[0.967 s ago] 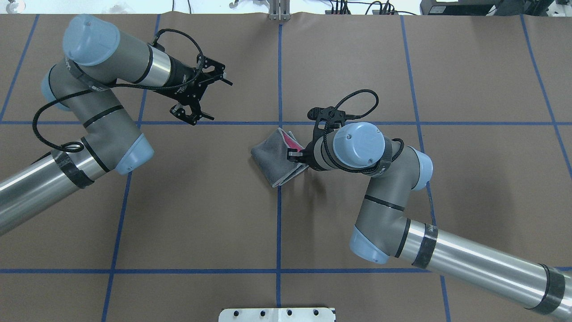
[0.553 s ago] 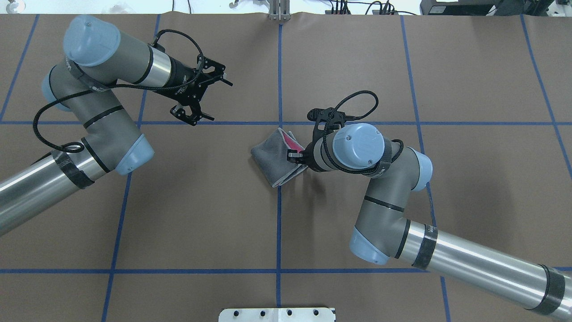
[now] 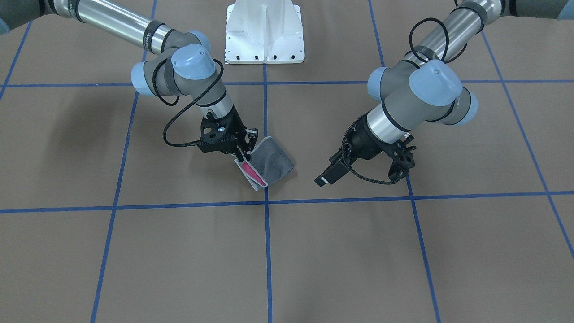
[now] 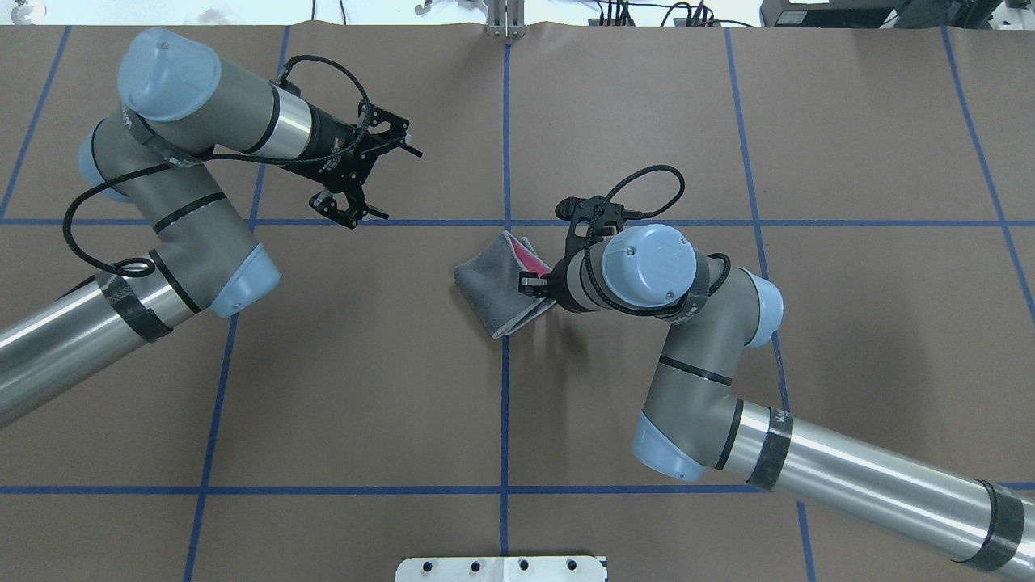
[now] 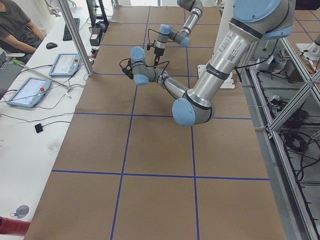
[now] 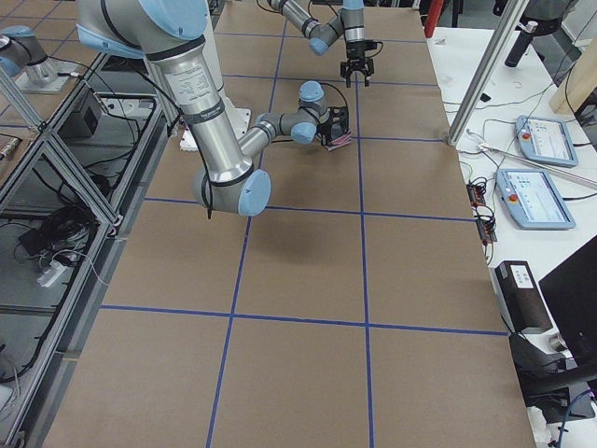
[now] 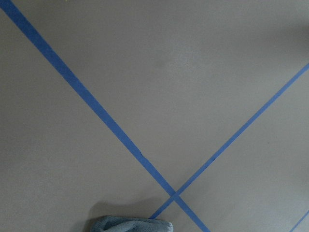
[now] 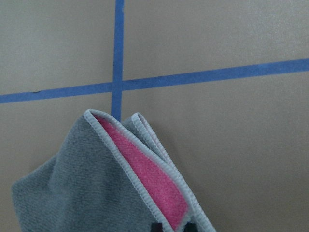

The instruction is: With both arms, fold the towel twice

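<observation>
The towel (image 4: 485, 283) lies folded near the table's middle, dark grey outside, with a pink strip showing between its light grey borders (image 8: 159, 188). It also shows in the front view (image 3: 273, 161) and at the bottom edge of the left wrist view (image 7: 130, 224). My right gripper (image 4: 540, 287) points down at the towel's open edge, part open at the bordered layers (image 3: 245, 154). My left gripper (image 4: 396, 182) hovers open and empty over the table, well to the towel's left and farther from the robot, seen also in the front view (image 3: 403, 163).
Blue tape lines (image 4: 505, 388) divide the brown table into squares. The white pedestal base (image 3: 264, 31) stands at the robot's edge. Tablets (image 5: 30, 92) and a seated person (image 5: 15, 25) are beyond the far edge.
My left arm has stayed in place. My right arm has barely moved and stays at the towel's edge. The towel lies as before.
</observation>
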Controlling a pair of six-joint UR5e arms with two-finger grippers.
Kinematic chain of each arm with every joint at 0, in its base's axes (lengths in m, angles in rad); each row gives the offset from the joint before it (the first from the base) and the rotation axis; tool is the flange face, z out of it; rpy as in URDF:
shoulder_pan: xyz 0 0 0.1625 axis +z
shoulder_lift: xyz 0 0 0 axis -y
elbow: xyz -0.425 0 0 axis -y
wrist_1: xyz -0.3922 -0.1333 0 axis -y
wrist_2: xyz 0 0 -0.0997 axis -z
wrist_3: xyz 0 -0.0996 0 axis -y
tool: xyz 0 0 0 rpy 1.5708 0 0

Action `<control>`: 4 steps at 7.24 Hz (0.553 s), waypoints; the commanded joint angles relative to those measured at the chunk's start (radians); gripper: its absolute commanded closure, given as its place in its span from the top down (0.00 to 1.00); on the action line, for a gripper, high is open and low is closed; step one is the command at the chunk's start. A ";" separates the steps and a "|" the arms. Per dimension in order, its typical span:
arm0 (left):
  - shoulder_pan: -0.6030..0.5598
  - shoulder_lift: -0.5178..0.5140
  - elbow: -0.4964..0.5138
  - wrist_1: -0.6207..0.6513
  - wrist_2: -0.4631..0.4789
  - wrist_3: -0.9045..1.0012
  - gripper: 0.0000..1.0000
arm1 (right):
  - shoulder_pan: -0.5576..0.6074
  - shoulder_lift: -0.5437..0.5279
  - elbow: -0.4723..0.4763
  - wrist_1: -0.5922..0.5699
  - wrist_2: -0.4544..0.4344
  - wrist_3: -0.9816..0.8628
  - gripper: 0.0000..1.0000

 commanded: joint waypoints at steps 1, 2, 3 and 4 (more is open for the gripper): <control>0.000 -0.001 0.000 0.000 0.001 -0.001 1.00 | -0.006 -0.001 0.002 -0.003 -0.001 0.000 0.28; 0.000 -0.001 0.000 0.000 0.001 -0.001 1.00 | -0.008 0.001 0.002 -0.003 -0.001 0.002 0.28; 0.000 -0.002 0.000 0.000 0.001 -0.001 1.00 | -0.008 -0.001 0.002 -0.003 -0.001 0.002 0.26; 0.000 -0.002 0.000 0.000 0.001 -0.003 1.00 | -0.008 -0.001 0.005 -0.003 -0.001 0.002 0.20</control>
